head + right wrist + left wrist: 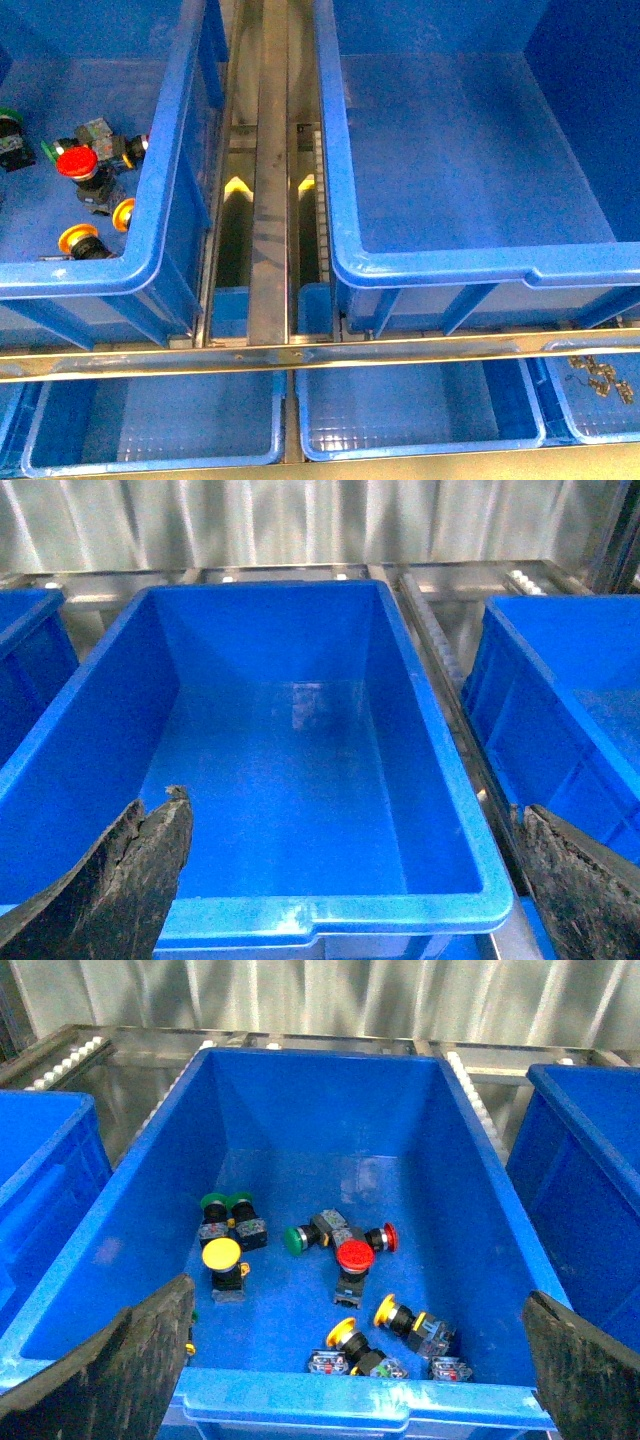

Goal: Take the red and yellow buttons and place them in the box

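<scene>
red button (354,1255) and yellow buttons (222,1254) lie in the bin (300,1400) left of the box (330,915). left gripper (357,1290) and right gripper (350,805) both have jaws apart. we should come straight down on the red cap, clear of the green buttons (293,1240).

Crate (80,275) left of the central rail (272,200), push-buttons (76,163) clustered inside it, box (480,265) right of the rail, shallow trays (150,420) ranged before the rail's near end, small metal parts (600,378) in the rightmost tray.
</scene>
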`<state>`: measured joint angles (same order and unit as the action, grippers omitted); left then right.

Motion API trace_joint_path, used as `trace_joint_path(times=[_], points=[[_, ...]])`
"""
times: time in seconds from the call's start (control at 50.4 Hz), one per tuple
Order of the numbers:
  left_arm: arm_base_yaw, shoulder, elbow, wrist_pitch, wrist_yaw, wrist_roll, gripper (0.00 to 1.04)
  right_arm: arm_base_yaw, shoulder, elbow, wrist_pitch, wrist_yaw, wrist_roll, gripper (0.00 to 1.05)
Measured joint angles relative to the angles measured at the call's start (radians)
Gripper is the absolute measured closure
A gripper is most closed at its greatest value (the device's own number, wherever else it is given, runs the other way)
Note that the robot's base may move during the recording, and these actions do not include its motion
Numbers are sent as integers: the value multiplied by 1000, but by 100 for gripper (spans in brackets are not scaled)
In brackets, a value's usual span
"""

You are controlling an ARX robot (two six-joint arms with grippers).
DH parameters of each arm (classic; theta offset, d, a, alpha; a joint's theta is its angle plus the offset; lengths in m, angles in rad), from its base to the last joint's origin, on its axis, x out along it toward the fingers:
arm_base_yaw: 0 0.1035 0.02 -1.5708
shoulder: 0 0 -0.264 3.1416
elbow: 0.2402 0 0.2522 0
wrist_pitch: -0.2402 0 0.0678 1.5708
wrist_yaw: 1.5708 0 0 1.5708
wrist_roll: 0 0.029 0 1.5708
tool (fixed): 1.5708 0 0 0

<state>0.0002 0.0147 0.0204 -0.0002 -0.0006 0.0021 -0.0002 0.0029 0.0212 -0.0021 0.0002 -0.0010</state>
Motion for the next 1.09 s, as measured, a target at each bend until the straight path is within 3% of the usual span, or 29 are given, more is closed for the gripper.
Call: trace_joint_path(times=[1.091], points=[[0, 0, 0, 0, 0, 0, 8, 0, 0, 0, 0, 0, 0, 6]])
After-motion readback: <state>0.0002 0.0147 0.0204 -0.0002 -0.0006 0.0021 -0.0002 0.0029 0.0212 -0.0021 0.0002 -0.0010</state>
